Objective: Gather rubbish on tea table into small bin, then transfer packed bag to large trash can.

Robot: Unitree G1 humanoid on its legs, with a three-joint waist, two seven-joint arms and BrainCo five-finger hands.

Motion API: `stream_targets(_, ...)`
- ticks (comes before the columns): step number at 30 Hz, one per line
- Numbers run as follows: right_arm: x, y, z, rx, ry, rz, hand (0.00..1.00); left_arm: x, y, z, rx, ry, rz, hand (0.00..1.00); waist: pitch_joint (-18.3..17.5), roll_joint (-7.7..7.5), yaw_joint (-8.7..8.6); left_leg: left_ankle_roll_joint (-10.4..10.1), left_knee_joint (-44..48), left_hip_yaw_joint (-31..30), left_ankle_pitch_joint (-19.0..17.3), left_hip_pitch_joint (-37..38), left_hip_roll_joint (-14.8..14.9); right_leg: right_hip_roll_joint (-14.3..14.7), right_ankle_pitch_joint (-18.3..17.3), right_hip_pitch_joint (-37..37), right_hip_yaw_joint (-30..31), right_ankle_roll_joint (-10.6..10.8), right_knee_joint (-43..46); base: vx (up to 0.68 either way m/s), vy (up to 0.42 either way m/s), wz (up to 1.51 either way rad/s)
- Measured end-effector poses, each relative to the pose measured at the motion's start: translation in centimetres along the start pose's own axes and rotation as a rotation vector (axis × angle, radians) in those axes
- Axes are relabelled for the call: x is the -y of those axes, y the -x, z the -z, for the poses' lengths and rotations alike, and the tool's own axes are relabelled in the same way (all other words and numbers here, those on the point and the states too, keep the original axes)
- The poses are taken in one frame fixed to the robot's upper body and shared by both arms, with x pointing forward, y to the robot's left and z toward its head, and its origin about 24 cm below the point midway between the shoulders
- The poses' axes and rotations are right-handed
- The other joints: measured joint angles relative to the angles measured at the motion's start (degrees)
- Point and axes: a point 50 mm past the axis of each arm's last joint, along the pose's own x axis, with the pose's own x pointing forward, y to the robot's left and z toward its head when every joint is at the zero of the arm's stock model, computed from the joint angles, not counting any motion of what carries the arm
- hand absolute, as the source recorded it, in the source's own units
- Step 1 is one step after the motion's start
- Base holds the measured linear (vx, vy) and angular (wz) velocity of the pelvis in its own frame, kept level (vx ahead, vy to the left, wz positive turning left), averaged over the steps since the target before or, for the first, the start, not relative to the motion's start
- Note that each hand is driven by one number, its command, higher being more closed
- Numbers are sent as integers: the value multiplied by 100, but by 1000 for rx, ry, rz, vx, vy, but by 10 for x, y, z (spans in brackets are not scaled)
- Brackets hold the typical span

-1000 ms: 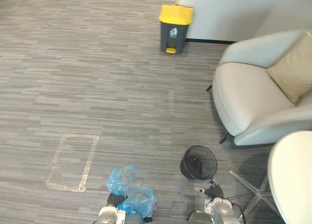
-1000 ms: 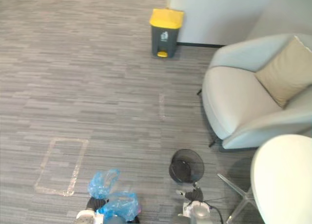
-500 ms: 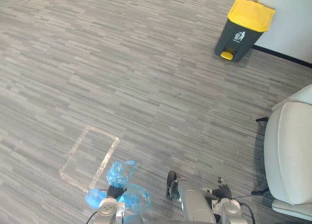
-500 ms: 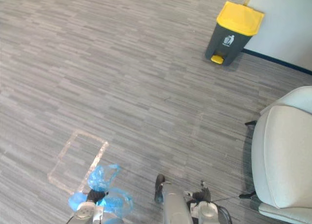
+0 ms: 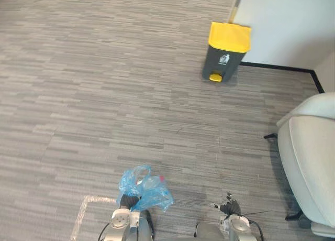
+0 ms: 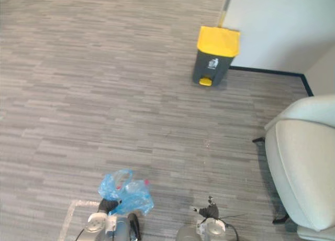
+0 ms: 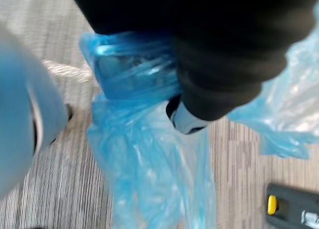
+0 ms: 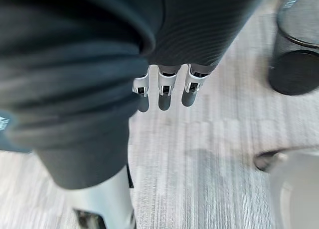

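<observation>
I count one blue bag [image 5: 145, 189], and it is off the floor, hanging at my left hand [image 5: 127, 201] near the bottom edge of the head views, left of centre. The plastic bulges up and to the right of the hand, and a small spot of red shows through near its top. In the left wrist view the bag [image 7: 149, 169] is bunched right against the dark cover. One of the fingers [image 7: 185, 121] pokes out into the folds, so I read the fingers as closed around the gathered plastic, though most of them are hidden under the cover.

My right hand [image 8: 164, 87] hangs low beside me. Its fingers are straight and relaxed, pointing down at the carpet, holding and touching nothing. In the head view it sits at the bottom edge, right of centre [image 5: 229, 205].

There is one small bin [image 8: 295, 64], dark mesh, standing on the floor near that right hand.

There is one large trash can [image 5: 225, 51], dark grey with a yellow lid and a yellow pedal. It stands well ahead of me against the white wall [image 5: 285, 21], far from the bag.

One pale armchair [image 5: 309, 157] sits at my right. One taped outline [image 5: 84, 212] is on the carpet just left of the left hand.
</observation>
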Motion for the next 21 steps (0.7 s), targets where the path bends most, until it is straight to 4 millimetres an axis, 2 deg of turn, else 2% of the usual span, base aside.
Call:
stream_targets(1,-1,1,2,-5,4,-6,0,-1,0,0,-1,-10,2,100,5,13,-11,16,-97,64,-14,124,-15,-35,4,-155,-85,46,289,300,138,-50)
stream_targets(2,-3,1,4,-16,7,-15,0,-3,-1,0,-4,-36,8,100,15,31,-107,22,-305,162,-12,360,-33,-103,-192,-459,-481,-238,706,273,64,-34)
stream_targets(3,-3,-3,-3,-3,18,-19,0,-7,-1,0,-4,-49,-4,100,24,47,-178,2,-609,275,0,636,-6,-81,-402,-760,-1054,-602,702,423,57,-33)
stream_targets(4,-3,-4,-4,-2,23,-20,0,-9,-1,0,-4,-51,-9,100,29,57,-189,-21,-713,313,13,733,26,-28,-459,-876,-1251,-706,635,448,-7,-44)
stream_targets(5,-1,-5,-6,7,35,-20,0,-11,-2,0,-9,-51,-17,100,64,123,-199,-57,-943,443,34,982,134,170,-514,-1129,-1713,-923,333,397,-37,-37)
stream_targets(6,-1,-7,-12,27,44,-21,0,-12,-3,0,-11,-54,-18,100,102,190,-206,-92,-1075,453,53,1123,210,335,-451,-1294,-1981,-1012,-5,436,-66,-36)
stream_targets(7,0,-8,-17,45,54,-24,0,-13,-5,-1,-15,-59,-20,100,120,224,-241,-114,-1211,457,65,1281,270,515,-203,-1484,-2212,-1104,-584,493,-88,-10)
stream_targets(8,1,-8,-15,44,58,-21,0,-13,-7,-2,-18,-65,-19,100,98,179,-275,-166,-1364,435,94,1500,235,663,460,-1502,-2350,-1135,-1606,648,-117,7)
stream_targets(9,4,-6,-10,29,60,-15,0,-15,-7,-1,-22,-70,-21,100,53,84,-292,-272,-1460,362,86,1677,92,705,1454,-1383,-2287,-1469,-2106,562,-103,-4)
stream_targets(10,11,-9,-15,43,72,2,0,-6,-7,0,-32,-51,-6,100,77,356,-257,-358,-1491,254,113,1809,299,892,1442,-1307,-2290,-1774,-1942,613,-117,-7)
stream_targets(11,16,-11,-18,51,74,17,0,-1,-9,-7,-11,-45,9,100,75,375,-270,-405,-1324,20,416,1761,219,811,999,-1432,-2203,-1775,-1518,370,-79,-17)
stream_targets(12,20,-11,-18,50,71,27,0,1,-10,-9,-5,-41,14,100,74,385,-284,-464,-1182,-74,541,1772,209,756,800,-1425,-2184,-1774,-1336,553,-172,1)
stream_targets(13,23,-11,-15,34,71,36,0,5,-10,-11,-1,-34,23,100,81,420,-312,-585,-652,-220,718,1665,274,733,555,-1290,-2177,-1766,-1211,373,-148,0)
stream_targets(15,21,-9,-10,14,66,33,0,11,-10,-11,-2,-22,33,100,109,452,-331,-688,1047,-522,1201,1139,585,820,404,-701,-2132,-1742,-1514,424,-154,-6)
stream_targets(16,18,-8,-8,11,62,26,0,14,-9,-10,-3,-14,40,100,130,458,-309,-690,1979,-550,989,845,746,921,404,-338,-2095,-1743,-1773,352,-84,-30)
stream_targets(17,18,-8,-8,10,60,26,0,17,-7,-10,2,-5,49,100,136,433,-262,-587,2726,-513,687,528,851,989,387,40,-1997,-1760,-2047,382,-20,-50)
stream_targets(18,17,-7,-7,9,57,25,0,19,-5,-10,10,5,57,100,137,392,-196,-427,3047,-369,459,209,885,1034,356,384,-1848,-1785,-2290,316,-8,-59)
stream_targets(20,15,-8,-8,10,54,21,0,18,-4,-11,19,13,55,100,120,320,-80,-143,2631,-42,191,-325,836,1029,365,726,-1533,-1748,-2582,315,53,-72)
stream_targets(21,15,-8,-9,11,52,22,0,18,-4,-11,18,16,52,100,119,316,-30,-69,2370,-49,149,-488,779,1020,368,791,-1400,-1731,-2657,361,115,-78)
